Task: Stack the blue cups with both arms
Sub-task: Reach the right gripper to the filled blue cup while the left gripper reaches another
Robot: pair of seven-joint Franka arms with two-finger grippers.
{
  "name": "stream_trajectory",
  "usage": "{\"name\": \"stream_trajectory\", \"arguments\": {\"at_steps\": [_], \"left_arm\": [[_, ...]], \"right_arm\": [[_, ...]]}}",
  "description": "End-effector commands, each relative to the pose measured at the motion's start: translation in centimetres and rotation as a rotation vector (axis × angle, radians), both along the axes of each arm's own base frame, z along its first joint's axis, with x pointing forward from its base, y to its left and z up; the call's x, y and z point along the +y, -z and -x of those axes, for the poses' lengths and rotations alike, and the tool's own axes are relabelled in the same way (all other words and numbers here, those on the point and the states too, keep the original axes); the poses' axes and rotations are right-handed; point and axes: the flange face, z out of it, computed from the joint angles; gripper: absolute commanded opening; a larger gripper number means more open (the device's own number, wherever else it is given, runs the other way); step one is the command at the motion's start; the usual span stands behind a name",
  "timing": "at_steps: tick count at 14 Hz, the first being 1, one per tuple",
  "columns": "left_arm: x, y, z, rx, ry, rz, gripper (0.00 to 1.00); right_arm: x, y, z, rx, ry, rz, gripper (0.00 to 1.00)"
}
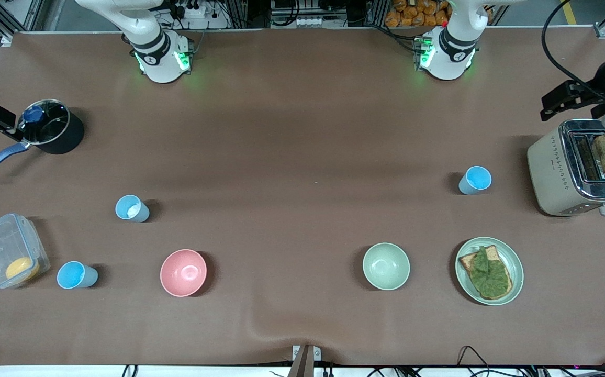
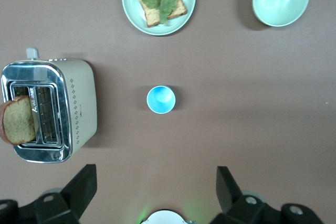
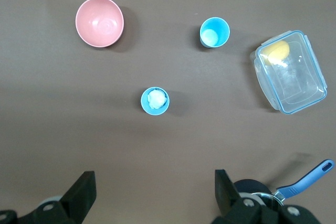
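Note:
Three blue cups stand upright and apart on the brown table. One cup stands beside the toaster at the left arm's end. At the right arm's end, a cup with a pale inside stands farther from the front camera than another cup beside the plastic box. My left gripper hangs open and empty high over the table, and the lone cup shows past its fingertips. My right gripper is also open and empty, high over its end, with both cups there well below it.
A pink bowl and a pale green bowl sit near the front edge. A plate with toast and lettuce lies by the green bowl. A toaster holding bread, a black pot and a clear lidded box stand at the table's ends.

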Motion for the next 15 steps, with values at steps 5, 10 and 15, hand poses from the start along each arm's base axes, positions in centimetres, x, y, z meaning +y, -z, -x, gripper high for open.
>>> {"name": "stream_trajectory", "arguments": {"at_steps": [5,10,15], "left_arm": [[-0.8,-1.6,1.6,0.012,0.013,0.010,1.00],[0.0,0.3,0.6,0.051,-0.003,0.004,1.00],[2.5,2.5,-0.4,0.112,-0.045,0.004,1.00]], "right_arm": [[0.0,-0.2,0.0,0.001,0.008,0.001,1.00],[0.0,-0.2,0.0,0.003,0.006,0.006,1.00],[0.3,0.4,-0.2,0.016,0.000,0.005,1.00]]}}
